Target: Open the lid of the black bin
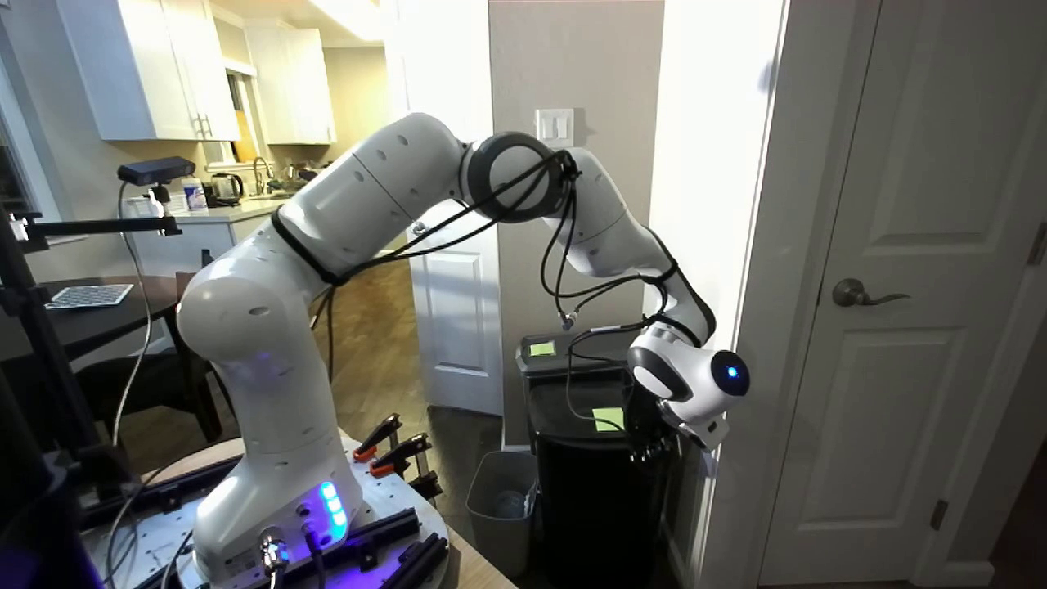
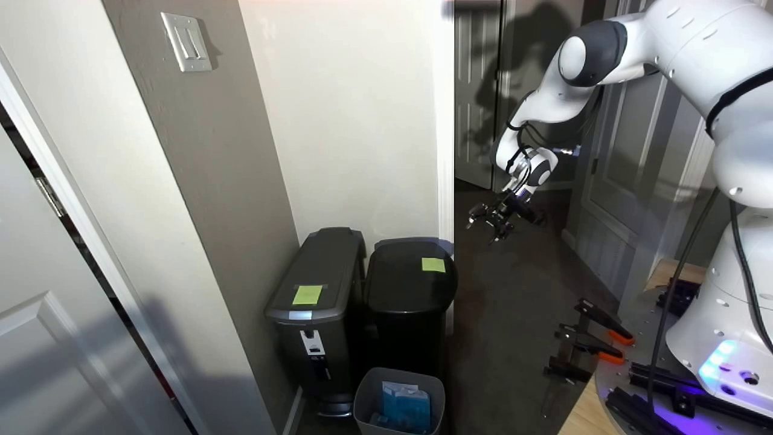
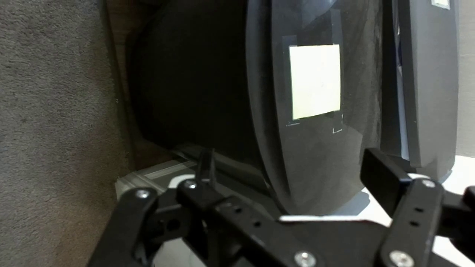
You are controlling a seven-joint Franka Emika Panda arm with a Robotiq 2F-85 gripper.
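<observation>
The black bin (image 1: 597,507) is tall, boxy and glossy; it also shows in an exterior view (image 2: 401,338) and the wrist view (image 3: 193,81). Its lid (image 1: 564,401) lies flat and shut on top, with a yellow-green sticker. The lid also shows in an exterior view (image 2: 395,287) and the wrist view (image 3: 315,159). My gripper (image 2: 482,233) is open and empty, to the side of the bin and apart from it. In the wrist view, the gripper (image 3: 293,174) has its fingers wide apart with the lid seen between and beyond them. The gripper (image 1: 648,451) is dark and partly unclear in an exterior view.
A second black bin (image 2: 329,266) with a pale label stands close beside the black bin, along the wall. A small grey wastebasket (image 2: 368,393) stands in front of the bins. A white door frame (image 2: 445,121) rises beside the bin. Clamps (image 1: 401,450) sit at the robot table's edge.
</observation>
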